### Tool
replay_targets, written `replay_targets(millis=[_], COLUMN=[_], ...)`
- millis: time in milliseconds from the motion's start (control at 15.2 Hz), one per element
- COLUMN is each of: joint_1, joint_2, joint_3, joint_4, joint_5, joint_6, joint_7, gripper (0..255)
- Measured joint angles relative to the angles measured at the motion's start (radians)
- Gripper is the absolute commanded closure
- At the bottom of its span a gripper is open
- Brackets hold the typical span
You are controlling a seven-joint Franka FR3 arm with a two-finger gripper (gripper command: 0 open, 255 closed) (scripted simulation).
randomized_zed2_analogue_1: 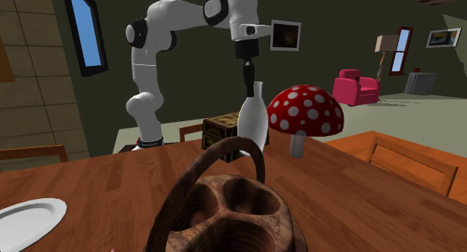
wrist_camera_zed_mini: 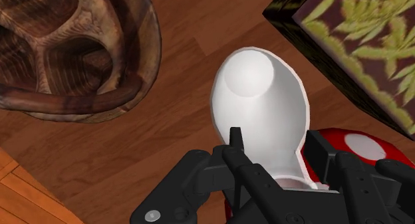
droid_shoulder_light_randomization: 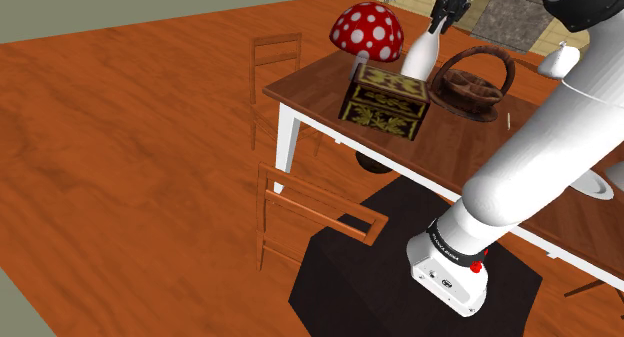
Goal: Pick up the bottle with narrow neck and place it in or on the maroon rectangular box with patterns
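A white narrow-necked bottle (droid_shoulder_light_randomization: 419,56) (randomized_zed2_analogue_1: 253,120) (wrist_camera_zed_mini: 263,110) hangs upright under my black gripper (droid_shoulder_light_randomization: 441,20) (randomized_zed2_analogue_1: 248,83) (wrist_camera_zed_mini: 274,149), which is shut on its neck. The bottle is over the table, between the patterned box and the basket. The box (droid_shoulder_light_randomization: 386,102) (randomized_zed2_analogue_1: 223,128) (wrist_camera_zed_mini: 353,51) is dark with gold leaf patterns and a maroon top, and stands just beside the bottle toward the shoulder view's left. The bottle's base is hidden behind the box in the shoulder view and behind the basket handle in the second exterior view.
A red mushroom with white spots (droid_shoulder_light_randomization: 367,30) (randomized_zed2_analogue_1: 305,111) stands behind the box. A brown divided basket with a handle (droid_shoulder_light_randomization: 475,85) (randomized_zed2_analogue_1: 224,206) (wrist_camera_zed_mini: 73,50) sits close to the bottle. A white plate (randomized_zed2_analogue_1: 26,217) lies on the wooden table (droid_shoulder_light_randomization: 320,85). Wooden chairs (droid_shoulder_light_randomization: 310,210) flank it.
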Motion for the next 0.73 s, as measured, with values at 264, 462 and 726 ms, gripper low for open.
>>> replay_targets(millis=[264, 462, 726], joint_1=[-0.003, -0.011, -0.023], joint_2=[0.011, 0.031, 0.057], joint_3=[-0.002, -0.005, -0.01], joint_4=[0.064, 0.132, 0.217], joint_5=[0.006, 0.017, 0.033], joint_6=[-0.054, -0.106, -0.17], joint_7=[0.001, -0.003, -0.01], gripper=[255, 255, 255])
